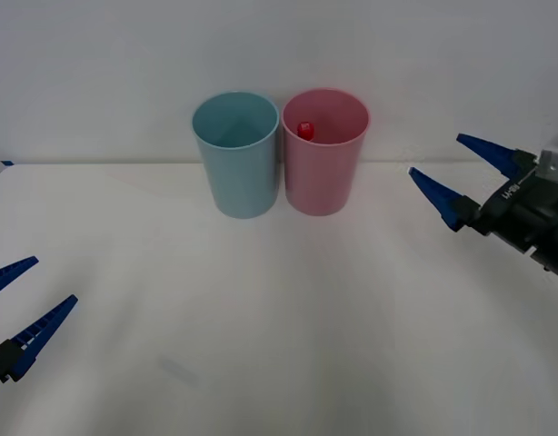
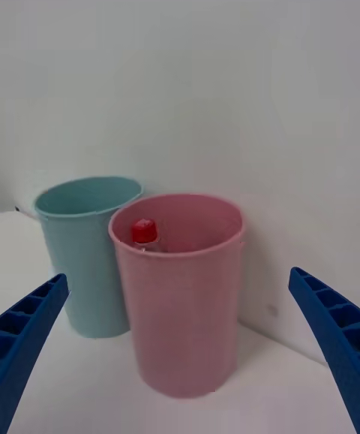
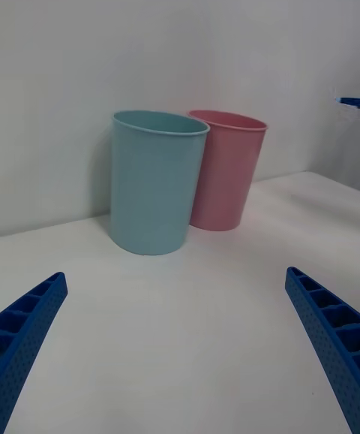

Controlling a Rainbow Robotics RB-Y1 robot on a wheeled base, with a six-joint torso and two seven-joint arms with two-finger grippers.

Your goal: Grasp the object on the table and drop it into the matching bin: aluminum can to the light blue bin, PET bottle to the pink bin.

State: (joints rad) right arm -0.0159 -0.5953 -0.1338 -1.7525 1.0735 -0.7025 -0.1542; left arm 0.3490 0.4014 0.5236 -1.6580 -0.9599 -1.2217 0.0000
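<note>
The PET bottle (image 1: 304, 130) stands inside the pink bin (image 1: 325, 173); its red cap (image 2: 144, 230) and a little of its clear neck show below the rim. The pink bin (image 2: 184, 306) stands at the back of the white table (image 1: 288, 309), touching or nearly touching the light blue bin (image 1: 238, 163) on its left. My right gripper (image 1: 461, 177) hovers open and empty to the right of the pink bin, pointing towards it. My left gripper (image 1: 15, 304) waits open and empty well above the table's front left.
A plain white wall rises just behind the bins. The light blue bin (image 3: 156, 182) and the pink bin (image 3: 225, 171) are the only things standing on the table (image 3: 187, 329).
</note>
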